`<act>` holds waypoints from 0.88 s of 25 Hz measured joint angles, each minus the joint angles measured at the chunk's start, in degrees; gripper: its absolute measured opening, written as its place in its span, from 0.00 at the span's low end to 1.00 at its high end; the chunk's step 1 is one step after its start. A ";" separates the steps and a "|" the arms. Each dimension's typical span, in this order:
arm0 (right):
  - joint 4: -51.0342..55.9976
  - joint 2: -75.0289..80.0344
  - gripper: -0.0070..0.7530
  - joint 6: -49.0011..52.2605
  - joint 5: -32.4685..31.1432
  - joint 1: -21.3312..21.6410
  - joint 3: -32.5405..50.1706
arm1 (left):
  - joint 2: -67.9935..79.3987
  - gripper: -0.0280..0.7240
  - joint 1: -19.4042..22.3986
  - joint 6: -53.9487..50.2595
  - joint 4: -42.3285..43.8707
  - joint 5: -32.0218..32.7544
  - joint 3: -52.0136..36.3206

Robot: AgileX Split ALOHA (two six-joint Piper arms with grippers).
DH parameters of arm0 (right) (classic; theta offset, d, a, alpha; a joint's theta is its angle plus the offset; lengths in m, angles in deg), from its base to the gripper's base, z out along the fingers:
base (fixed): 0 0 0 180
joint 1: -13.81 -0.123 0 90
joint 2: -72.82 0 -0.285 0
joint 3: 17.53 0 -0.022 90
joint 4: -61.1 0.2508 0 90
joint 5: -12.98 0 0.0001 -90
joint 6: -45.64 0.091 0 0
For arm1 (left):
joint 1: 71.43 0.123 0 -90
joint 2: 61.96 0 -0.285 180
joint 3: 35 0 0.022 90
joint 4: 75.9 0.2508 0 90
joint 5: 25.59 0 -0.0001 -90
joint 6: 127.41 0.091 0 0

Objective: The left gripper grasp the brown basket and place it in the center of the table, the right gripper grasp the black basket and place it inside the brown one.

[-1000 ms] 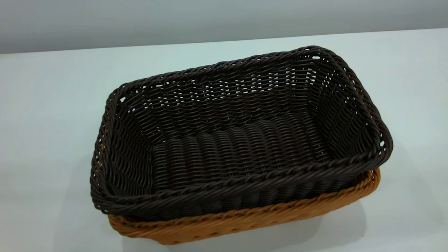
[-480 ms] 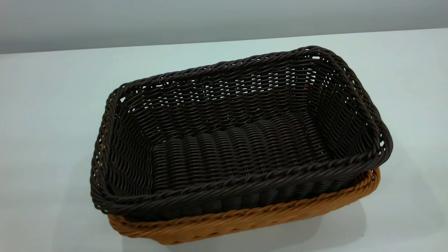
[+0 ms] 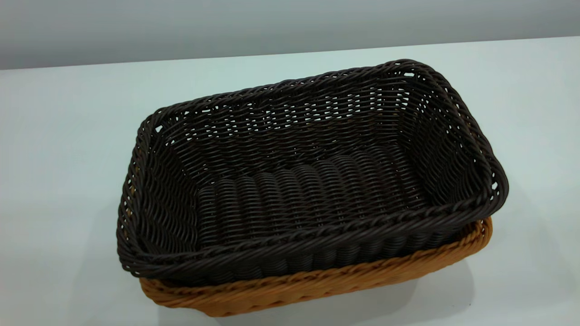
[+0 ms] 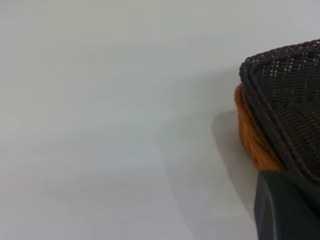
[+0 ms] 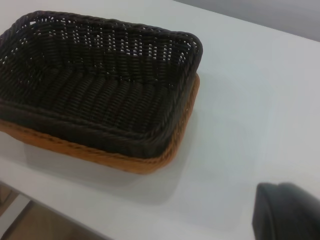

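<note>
I see a plain grey wall [image 3: 226, 27] behind the table's [image 3: 68, 136] far edge, and brownish floor [image 5: 45, 225] below its near edge.

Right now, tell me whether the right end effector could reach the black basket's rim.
Probably yes. The black basket sits nested in the brown basket with its rim exposed, and only bare table lies between it and the right end effector.

A plain grey wall [image 3: 272, 27] stands at the far side and runs all the way from left to right. It is smooth and bare. The right wrist view shows a bit of brown floor [image 5: 47, 229] with a pale bar [image 5: 12, 216] beside it.
</note>
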 joint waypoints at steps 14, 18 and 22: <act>0.00 0.00 0.01 0.00 0.00 0.00 0.00 | -3.48 0.04 0.19 -0.69 0.08 2.07 -2.10; 0.00 0.00 0.01 0.00 0.00 0.00 0.00 | -3.48 0.04 0.14 -0.69 0.15 2.01 -2.05; 0.00 0.00 0.01 0.00 0.00 0.00 0.00 | -3.48 0.04 0.14 -0.69 0.03 2.01 -2.05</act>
